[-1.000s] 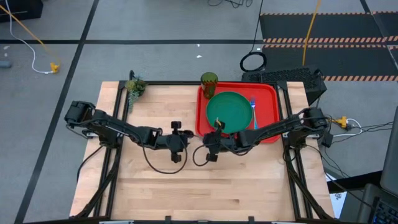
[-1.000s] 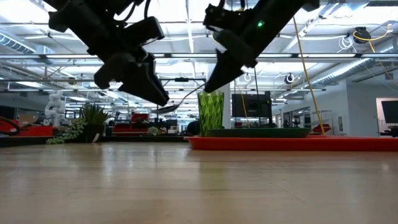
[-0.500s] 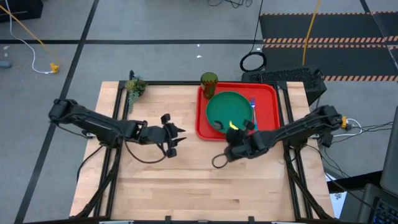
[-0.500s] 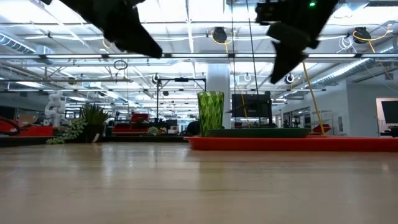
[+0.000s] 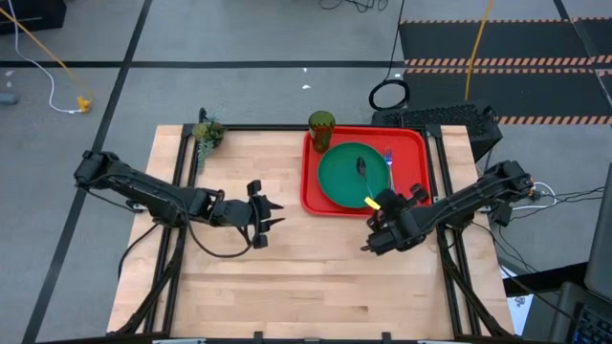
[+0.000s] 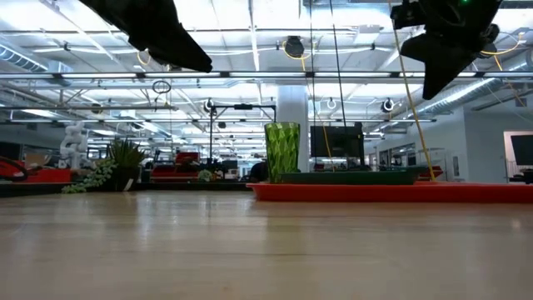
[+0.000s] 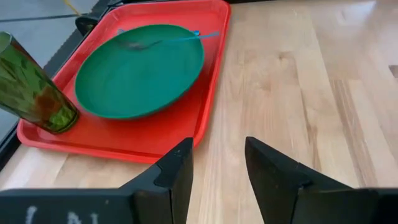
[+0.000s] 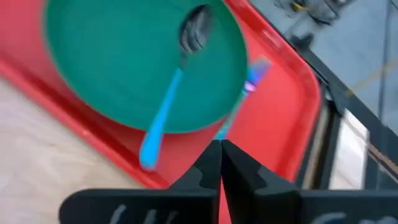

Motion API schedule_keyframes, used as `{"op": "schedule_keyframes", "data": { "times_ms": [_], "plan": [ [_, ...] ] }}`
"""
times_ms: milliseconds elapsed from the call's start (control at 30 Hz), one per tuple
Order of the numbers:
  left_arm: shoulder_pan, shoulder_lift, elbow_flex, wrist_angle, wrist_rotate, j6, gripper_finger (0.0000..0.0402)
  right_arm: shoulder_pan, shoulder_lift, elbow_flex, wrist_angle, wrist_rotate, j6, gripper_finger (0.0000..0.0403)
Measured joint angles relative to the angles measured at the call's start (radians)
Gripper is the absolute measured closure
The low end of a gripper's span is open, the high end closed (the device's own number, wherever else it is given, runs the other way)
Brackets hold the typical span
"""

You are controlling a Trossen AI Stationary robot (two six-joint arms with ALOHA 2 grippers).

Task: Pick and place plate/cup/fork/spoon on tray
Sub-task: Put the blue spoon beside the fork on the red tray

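A second ago my right gripper (image 5: 375, 243) hung over the near left corner of the tray (image 5: 413, 139) with the spoon (image 8: 176, 79) in its fingers. Now that spoon lies on the plate (image 5: 339, 182), bowl toward the far side, handle running off the near rim onto the red, and my right gripper has pulled back to just off the tray's near right corner, its fingers pressed together and holding nothing. My left gripper (image 5: 272, 212) has risen (it was close beside the right one before) and waits there with its fingers apart, nothing between them.

My right wrist view gives the spoon plainly, with the fork (image 8: 254, 78) beside the plate on the tray floor; the low view shows neither, but does show the cup (image 6: 282, 151) standing upright at the tray's far left corner and the plate's edge above the red rim. The high and low views show the green plant clump (image 5: 207, 134) at the table's far left corner.

Counting: one tray, one plate, one cup, one fork, one spoon, all on the tray.
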Motion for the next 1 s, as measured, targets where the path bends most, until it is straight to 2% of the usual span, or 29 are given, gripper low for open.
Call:
{"op": "schedule_keyframes", "data": {
  "times_ms": [133, 333, 467, 600, 667, 833, 1000],
  "plan": [
    [0.0, 0.0, 0.0, 0.0, 0.0, 0.007, 0.0254, 0.0, -0.001, -0.001, -0.018, -0.022, 0.039, 0.0402],
    [0.0, 0.0, 0.0, 0.003, 0.0, 0.013, 0.0254, -0.001, 0.0, -0.001, 0.101, -0.016, 0.04, 0.0392],
    [0.0, 0.0, 0.0, 0.015, 0.0, 0.018, 0.0254, -0.025, 0.0, -0.001, 0.151, 0.025, 0.056, 0.0364],
    [0.0, 0.0, 0.0, 0.047, -0.001, 0.027, 0.0254, -0.116, 0.0, -0.001, 0.238, 0.02, 0.06, 0.0321],
    [0.004, 0.0, 0.0, 0.066, -0.001, 0.027, 0.0254, -0.174, 0.0, -0.001, 0.316, -0.006, 0.001, 0.0298],
    [0.012, 0.0, 0.0, 0.089, -0.001, 0.027, 0.0254, -0.343, 0.0, -0.001, 0.564, -0.075, -0.277, 0.0249],
    [0.012, 0.0, 0.0, 0.088, -0.001, 0.027, 0.0254, -0.503, 0.01, -0.01, 0.727, -0.17, -0.466, 0.0222]
  ]
}}
